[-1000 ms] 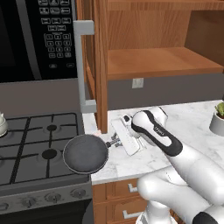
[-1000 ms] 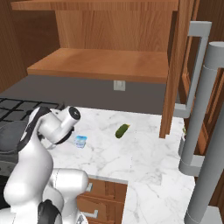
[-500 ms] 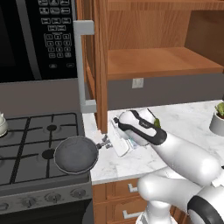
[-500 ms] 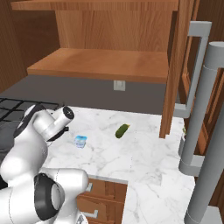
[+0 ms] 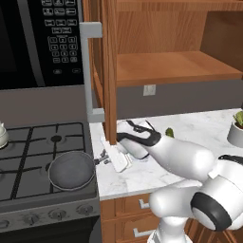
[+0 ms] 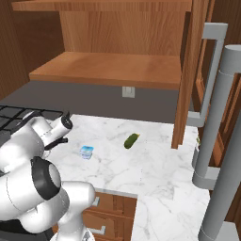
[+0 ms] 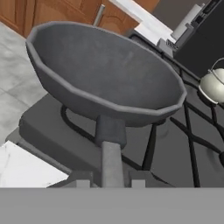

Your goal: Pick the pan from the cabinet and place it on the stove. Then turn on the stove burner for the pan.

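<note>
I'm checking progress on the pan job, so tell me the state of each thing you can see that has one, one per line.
pan: over the stove's front right corner, handle held.
gripper: shut on the pan's handle.
cabinet: door open, lower shelf bare.
stove: no flame seen.
kettle: upright on the stove.

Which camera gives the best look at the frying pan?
The hand view: the pan spans the frame, bowl and handle plain, with the gripper shut on the handle. The left base view shows it smaller, over the stove. In the right base view I cannot make it out.
</note>
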### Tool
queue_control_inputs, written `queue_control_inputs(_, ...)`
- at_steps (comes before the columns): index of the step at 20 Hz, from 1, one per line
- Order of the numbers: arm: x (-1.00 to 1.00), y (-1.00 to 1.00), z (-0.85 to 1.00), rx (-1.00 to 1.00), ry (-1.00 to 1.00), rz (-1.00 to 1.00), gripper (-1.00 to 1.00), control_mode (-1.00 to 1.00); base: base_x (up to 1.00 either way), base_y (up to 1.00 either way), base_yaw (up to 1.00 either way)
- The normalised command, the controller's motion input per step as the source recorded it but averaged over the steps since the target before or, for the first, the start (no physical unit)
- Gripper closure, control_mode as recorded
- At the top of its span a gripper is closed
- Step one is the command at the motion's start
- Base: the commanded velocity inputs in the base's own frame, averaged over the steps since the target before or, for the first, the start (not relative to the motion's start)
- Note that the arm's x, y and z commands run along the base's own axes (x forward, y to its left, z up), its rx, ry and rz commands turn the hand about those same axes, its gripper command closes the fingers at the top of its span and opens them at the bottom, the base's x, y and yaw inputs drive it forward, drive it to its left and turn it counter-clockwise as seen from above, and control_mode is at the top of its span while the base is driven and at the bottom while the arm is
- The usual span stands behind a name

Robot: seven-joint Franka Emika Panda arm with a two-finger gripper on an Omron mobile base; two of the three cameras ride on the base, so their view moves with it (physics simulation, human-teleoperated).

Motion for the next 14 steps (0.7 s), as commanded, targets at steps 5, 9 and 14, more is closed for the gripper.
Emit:
queue_control_inputs(5, 0.21, 0.3, -0.25, 0.0, 0.01, -0.01, 1.0, -1.0, 0.0, 0.0, 0.0)
queue_control_inputs(9, 0.19, 0.28, -0.25, 0.0, 0.0, -0.02, 1.0, -1.0, 0.0, 0.0, 0.0)
queue_control_inputs(14, 0.21, 0.3, -0.26, 0.0, 0.0, -0.04, 1.0, -1.0, 0.0, 0.0, 0.0)
